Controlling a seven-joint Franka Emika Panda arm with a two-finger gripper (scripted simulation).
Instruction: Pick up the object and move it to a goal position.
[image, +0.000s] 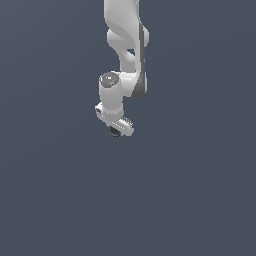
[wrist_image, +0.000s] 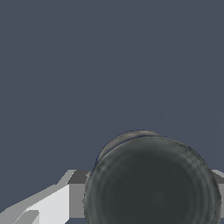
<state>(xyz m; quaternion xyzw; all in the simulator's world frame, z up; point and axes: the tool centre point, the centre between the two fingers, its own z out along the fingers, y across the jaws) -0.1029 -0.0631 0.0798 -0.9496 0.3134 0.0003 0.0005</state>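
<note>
Your gripper (image: 118, 128) looks clenched on the object (image: 114, 132); it sits low at the fingertips, so any jerky move could shake it loose

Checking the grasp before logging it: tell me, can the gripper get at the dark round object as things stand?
Probably yes: the dark round object sits right at the gripper, apparently between its fingers, and nothing blocks it.

Your white Franka arm (image: 126, 45) reaches down from the top of the exterior view, its grey-capped wrist joint (image: 108, 80) above the gripper (image: 116, 131), whose fingers (wrist_image: 48, 203) sit clamped on the dark round object (wrist_image: 151, 183).
</note>
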